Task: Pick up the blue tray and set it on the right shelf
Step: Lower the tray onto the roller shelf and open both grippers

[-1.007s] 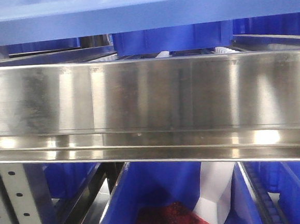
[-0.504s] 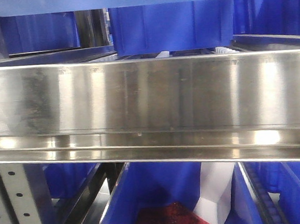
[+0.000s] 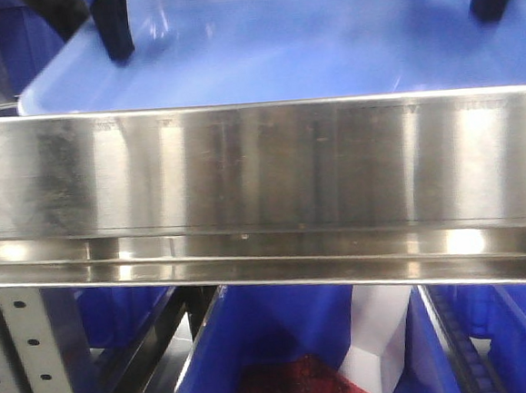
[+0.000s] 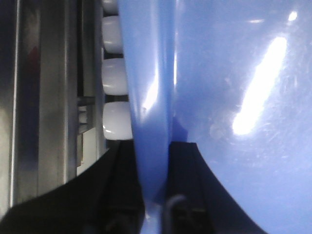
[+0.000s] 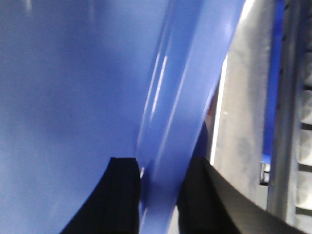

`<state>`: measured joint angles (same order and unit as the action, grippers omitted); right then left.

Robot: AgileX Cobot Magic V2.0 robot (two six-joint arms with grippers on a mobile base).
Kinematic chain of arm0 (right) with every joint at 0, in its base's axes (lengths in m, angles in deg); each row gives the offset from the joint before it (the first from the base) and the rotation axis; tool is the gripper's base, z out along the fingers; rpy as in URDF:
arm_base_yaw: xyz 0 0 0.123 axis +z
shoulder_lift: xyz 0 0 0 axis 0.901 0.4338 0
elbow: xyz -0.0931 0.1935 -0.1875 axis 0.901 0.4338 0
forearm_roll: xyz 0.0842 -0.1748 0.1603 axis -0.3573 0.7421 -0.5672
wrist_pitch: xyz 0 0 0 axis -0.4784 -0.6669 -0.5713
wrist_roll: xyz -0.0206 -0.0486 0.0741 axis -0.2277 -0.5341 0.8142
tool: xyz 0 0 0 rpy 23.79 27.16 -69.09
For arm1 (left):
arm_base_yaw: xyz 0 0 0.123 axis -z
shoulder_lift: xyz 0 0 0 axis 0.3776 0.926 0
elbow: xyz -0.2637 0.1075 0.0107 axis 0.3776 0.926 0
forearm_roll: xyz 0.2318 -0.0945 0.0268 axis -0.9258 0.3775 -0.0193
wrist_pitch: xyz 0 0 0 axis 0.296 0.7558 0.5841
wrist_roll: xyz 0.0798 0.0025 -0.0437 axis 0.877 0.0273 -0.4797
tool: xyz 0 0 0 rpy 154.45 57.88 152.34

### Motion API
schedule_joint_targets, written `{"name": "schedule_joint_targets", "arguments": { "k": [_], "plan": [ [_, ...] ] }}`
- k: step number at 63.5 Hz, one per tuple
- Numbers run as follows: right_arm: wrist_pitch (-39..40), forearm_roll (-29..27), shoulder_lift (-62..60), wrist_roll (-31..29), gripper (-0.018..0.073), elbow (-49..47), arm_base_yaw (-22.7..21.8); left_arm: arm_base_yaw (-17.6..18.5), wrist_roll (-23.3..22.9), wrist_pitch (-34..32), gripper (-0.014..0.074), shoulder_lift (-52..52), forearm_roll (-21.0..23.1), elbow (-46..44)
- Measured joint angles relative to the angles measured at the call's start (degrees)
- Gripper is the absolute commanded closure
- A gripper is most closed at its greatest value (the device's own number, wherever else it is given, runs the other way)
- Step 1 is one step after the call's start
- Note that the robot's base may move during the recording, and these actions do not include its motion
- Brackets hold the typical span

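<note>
The blue tray (image 3: 279, 54) hangs just behind the tall front lip of the right shelf (image 3: 261, 169), tilted so its glossy inside faces me. My left gripper (image 3: 116, 40) is shut on the tray's left rim, and my right gripper (image 3: 492, 1) is shut on its right rim. In the left wrist view the flared rim of the blue tray (image 4: 151, 97) runs down between the black fingers of the left gripper (image 4: 157, 165). In the right wrist view the rim of the blue tray (image 5: 175, 97) is pinched in the right gripper (image 5: 161, 180). The tray's underside is hidden behind the lip.
White rollers (image 4: 116, 83) and a steel rail (image 4: 44, 97) lie beside the tray's left edge. A steel side rail (image 5: 243, 126) stands at its right. Below the shelf are dark-blue bins (image 3: 282, 327), a red mesh bundle (image 3: 292, 385), a white object (image 3: 379, 333) and a perforated upright (image 3: 25, 361).
The tray has come down from the top edge of the view to just behind the shelf's lip and tilted toward me. It now hides the dark-blue bin behind, and both grippers show.
</note>
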<state>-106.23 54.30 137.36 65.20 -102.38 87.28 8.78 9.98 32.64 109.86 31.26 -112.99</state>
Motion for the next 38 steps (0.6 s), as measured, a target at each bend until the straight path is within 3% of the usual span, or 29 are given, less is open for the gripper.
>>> {"name": "schedule_joint_targets", "arguments": {
  "k": [5,8,12,20,24,38],
  "plan": [
    [0.0,0.0,0.7,0.0,0.0456,0.0,0.0,0.0,0.0,0.3,0.0578,0.5,-0.2,0.0],
    [0.0,0.0,0.8,0.0,0.0381,0.0,0.0,-0.1,0.0,0.3,0.0495,0.5,-0.2,-0.1],
    [0.4,0.0,0.8,0.0,0.0250,-0.1,0.0,-0.3,0.1,0.3,0.0380,0.7,-0.6,-0.1],
    [2.3,-1.5,0.8,-1.1,-0.0094,-0.2,0.3,-0.8,0.5,-1.0,0.0085,1.0,-0.1,-0.1],
    [3.3,-2.4,0.9,-1.1,-0.0071,-0.2,0.5,-0.8,0.5,-1.5,0.0015,1.1,0.9,-0.1],
    [4.0,-0.4,0.9,0.5,-0.0073,-0.5,0.8,-0.8,0.8,-2.1,0.0017,1.1,1.8,-1.1]
  ]
}}
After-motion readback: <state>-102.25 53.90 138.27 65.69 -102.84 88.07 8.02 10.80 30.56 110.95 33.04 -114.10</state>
